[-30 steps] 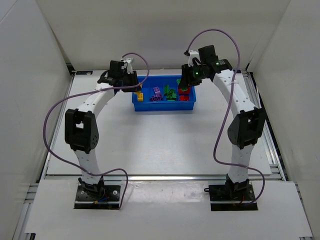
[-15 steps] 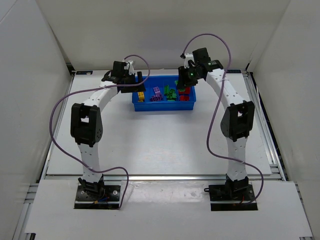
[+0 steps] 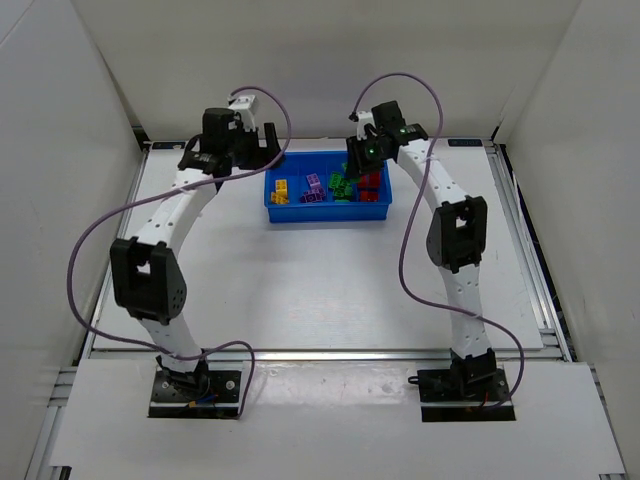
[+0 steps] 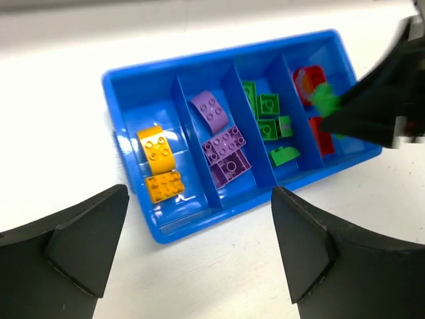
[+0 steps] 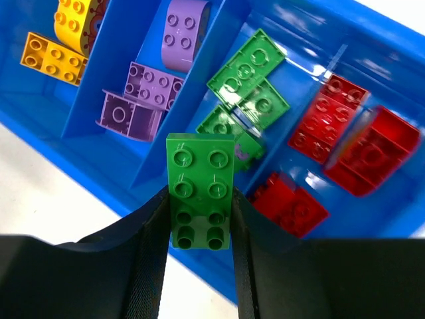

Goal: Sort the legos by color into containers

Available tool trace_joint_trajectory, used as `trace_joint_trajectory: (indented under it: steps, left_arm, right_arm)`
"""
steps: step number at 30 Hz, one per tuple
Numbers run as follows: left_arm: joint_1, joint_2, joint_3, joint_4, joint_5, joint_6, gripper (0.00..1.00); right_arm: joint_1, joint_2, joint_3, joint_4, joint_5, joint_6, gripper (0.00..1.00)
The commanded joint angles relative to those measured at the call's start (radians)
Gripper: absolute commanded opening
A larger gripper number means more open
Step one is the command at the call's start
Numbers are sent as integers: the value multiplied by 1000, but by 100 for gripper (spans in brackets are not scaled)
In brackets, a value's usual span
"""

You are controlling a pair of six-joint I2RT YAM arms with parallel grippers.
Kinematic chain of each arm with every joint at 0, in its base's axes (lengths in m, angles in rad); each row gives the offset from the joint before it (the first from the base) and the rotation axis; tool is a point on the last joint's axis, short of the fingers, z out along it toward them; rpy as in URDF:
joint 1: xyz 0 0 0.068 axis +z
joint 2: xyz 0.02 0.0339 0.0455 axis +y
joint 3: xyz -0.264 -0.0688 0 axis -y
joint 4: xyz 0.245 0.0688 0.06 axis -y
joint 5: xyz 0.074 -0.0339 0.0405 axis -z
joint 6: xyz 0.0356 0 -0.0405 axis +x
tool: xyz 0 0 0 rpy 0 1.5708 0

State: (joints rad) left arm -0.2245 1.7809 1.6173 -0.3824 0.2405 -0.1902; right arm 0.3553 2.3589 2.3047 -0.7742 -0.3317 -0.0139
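In the top view the left gripper hangs at upper left of centre, just left of the blue tray, and its jaws look spread. The right gripper sits over the tray's right half; its jaws are too small here to read. The tray stands on a white table, enclosed by plain white walls on three sides (a purple cable loops from each arm).

From the left wrist, the two black fingers stand wide apart at the bottom corners with nothing between them, above bare table in front of the tray. The four compartments read left to right: yellow bricks, purple bricks, green bricks, red bricks. The other gripper shows as a dark shape at right.

From the right wrist, the fingers are pressed onto the long sides of one green brick, studs up. It is held in the lower centre of the frame, above the tray's near wall, about where the divider between purple and green ends.
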Motion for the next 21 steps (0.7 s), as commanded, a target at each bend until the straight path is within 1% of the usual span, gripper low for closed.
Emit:
trace_joint_trajectory:
  steps: [1,3,5,6,8,9,10,15,19,21]
  left_arm:
    - [8,-136,-42,-19,-72,60,100]
    - [17,-169,-86,-21,-95,67,99]
    - [22,-207,-124,-27,-109,72,99]
    - [30,-231,-134,-33,-109,72,100]
    - [42,-247,-164,-36,-107,58,99]
    - [56,-256,-171,-42,-101,55,99]
    - [63,-262,-175,-42,-101,48,99]
    - [103,-275,-204,-49,-58,8,99]
    - [108,-278,-211,-52,-70,15,99]
    - [108,-276,-211,-52,-73,17,100]
  right_arm:
    - [27,40,62,39,-4,-11,3]
    - [39,68,90,39,-7,-11,5]
    - [57,91,111,47,23,0,10]
    - [60,99,119,52,28,8,20]
    - [63,114,133,50,43,11,24]
    - [63,123,134,52,52,47,30]
    - [65,128,133,53,62,49,32]
    - [68,142,130,55,102,52,34]
    - [73,148,131,61,135,46,33]
    - [73,149,133,64,163,45,36]
